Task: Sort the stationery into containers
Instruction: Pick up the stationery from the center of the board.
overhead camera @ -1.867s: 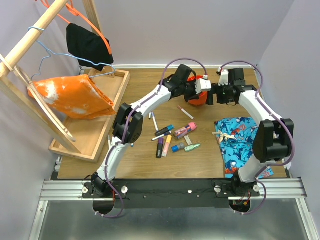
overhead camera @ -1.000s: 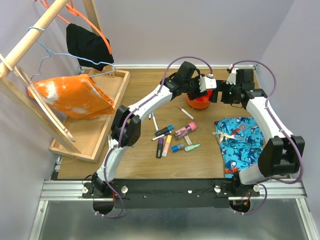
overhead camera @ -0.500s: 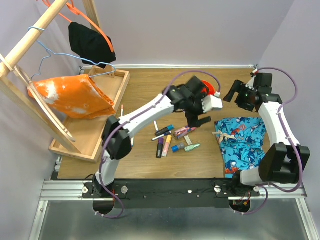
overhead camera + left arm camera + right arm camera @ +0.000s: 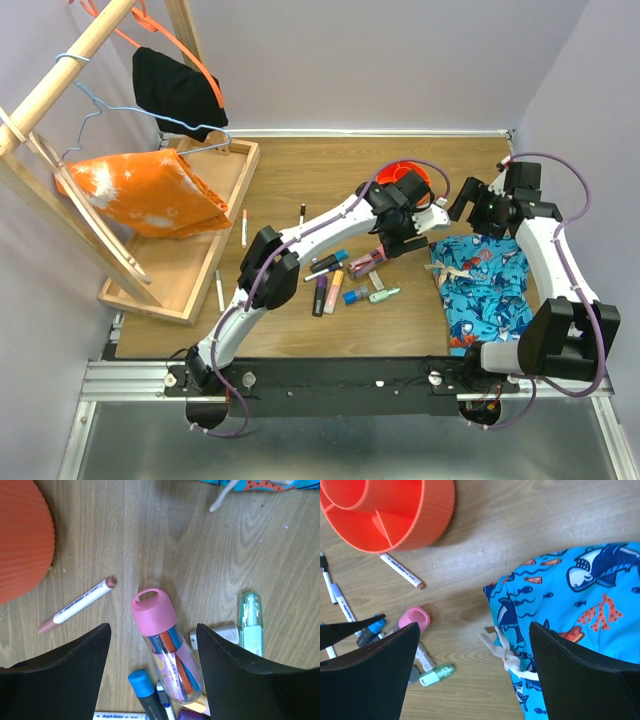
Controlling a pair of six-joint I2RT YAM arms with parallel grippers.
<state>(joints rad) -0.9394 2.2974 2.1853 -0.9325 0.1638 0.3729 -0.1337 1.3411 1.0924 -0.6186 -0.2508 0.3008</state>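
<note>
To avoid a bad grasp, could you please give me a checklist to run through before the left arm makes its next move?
1. Left pincer open and empty: ok.
2. Pink-capped tube centred under it in the wrist view: ok.
3. Room beside the tube: not ok; a green marker and a blue-capped marker lie close.
4. Height over the tube: cannot tell.
5. Orange pot free to receive: ok; the sections in view hold nothing.
6. Right pincer open and off the pot: ok.
</note>
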